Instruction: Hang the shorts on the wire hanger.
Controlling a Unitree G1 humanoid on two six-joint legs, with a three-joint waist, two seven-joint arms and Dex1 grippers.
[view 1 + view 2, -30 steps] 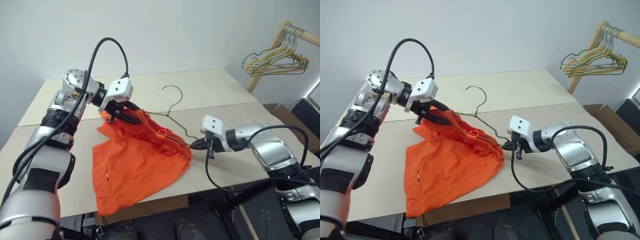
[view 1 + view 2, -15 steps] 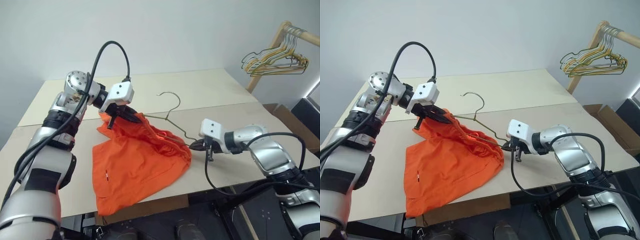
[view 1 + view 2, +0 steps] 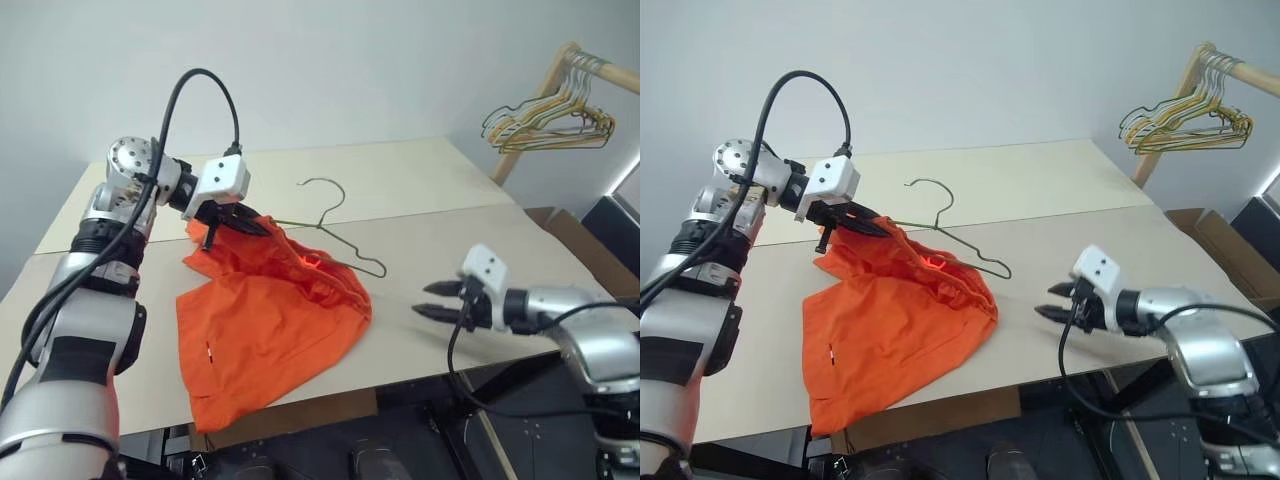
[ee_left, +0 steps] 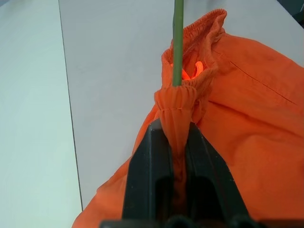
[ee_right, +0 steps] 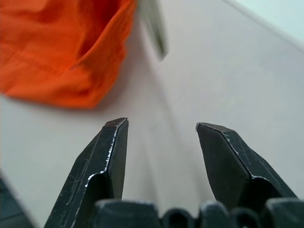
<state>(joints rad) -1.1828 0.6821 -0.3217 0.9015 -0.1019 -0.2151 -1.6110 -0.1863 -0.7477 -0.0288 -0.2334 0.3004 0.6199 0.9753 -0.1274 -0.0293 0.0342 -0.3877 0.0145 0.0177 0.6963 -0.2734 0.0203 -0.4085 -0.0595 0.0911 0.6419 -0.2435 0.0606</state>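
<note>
Threading looks under way: left gripper [image 4: 173, 142] pinches the bright orange fabric shorts [image 3: 270, 320] on the thin grey-olive wire hanger [image 3: 335, 225]; right gripper [image 3: 432, 300], fingers spread and empty, should grasp the waistband's free side.

shorts [image 3: 270, 320]: soft matt orange cloth, gathered ribbed waistband pinched in the left gripper [image 4: 175, 142]
wire hanger [image 3: 335, 225]: thin smooth grey-olive metal wire, running past the left gripper
right gripper [image 5: 161, 130]: black fingers, hard, faintly scratched, slight sheen
table [image 3: 430, 215]: pale beige, flat, matt, smooth under both grippers
</note>
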